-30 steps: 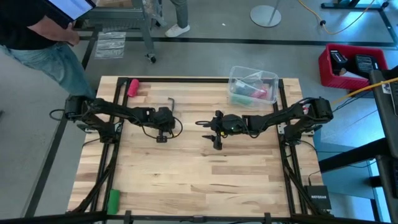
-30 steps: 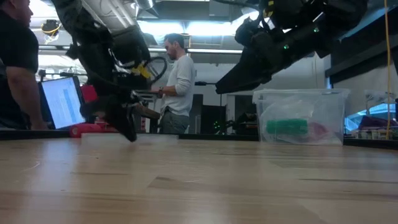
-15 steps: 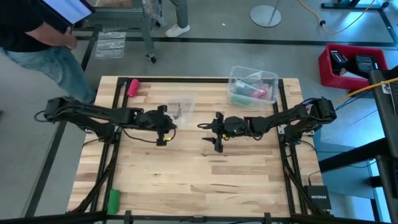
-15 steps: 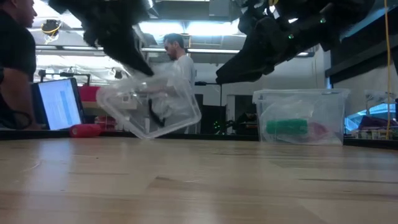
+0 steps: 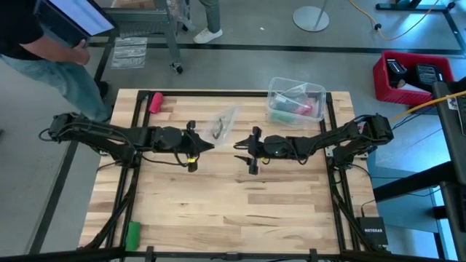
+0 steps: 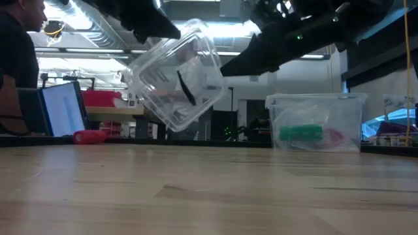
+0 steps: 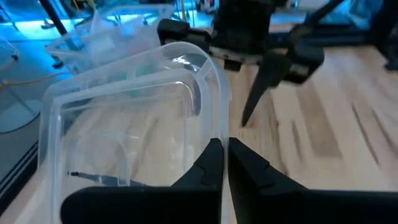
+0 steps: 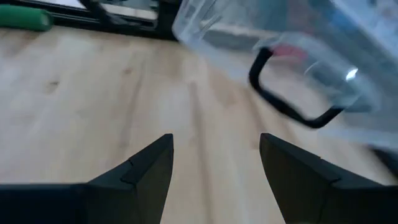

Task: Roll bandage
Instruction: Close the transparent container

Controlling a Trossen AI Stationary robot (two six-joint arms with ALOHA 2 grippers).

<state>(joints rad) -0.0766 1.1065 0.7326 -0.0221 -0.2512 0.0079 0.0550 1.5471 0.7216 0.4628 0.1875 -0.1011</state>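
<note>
- The left gripper [image 5: 195, 143] was found closed tight on the rim of a small clear plastic tub [image 5: 223, 125]. The tub was held off the pale wooden table [image 5: 240, 211] and tilted, just ahead of the fingertips.
- A thin black bent metal bar [image 6: 186, 88] was seen lying inside the held tub.
- The right gripper [image 5: 251, 151] was found with its jaws wide apart and nothing between them. It faced the left gripper across a short gap, with the tub just beyond its fingertips.
- The teal-green cloth bandage [image 5: 282, 115] was noted as a compact short cylinder inside a larger clear plastic bin [image 5: 320, 94]. The bin stood near the right gripper, behind it and off to one side, and well apart from the left gripper.
- A pink item [image 5: 306, 109] was seen in the same bin, next to the bandage.
- The bandage was judged light, soft and stretchy, so it would likely give under pressure and not be harmed by a firm grip.
- A grip across the cylinder's round middle was judged best. Pinching a loose end was judged likely to unwind the cloth.
- The bin walls were judged to limit access, so an approach from above would be called for.
- A pink-red roll [image 5: 155, 102] was seen behind the left gripper at the table's far edge.
- A brighter-green roll [image 5: 132, 233] was seen at the near corner on the left arm's side.
</note>
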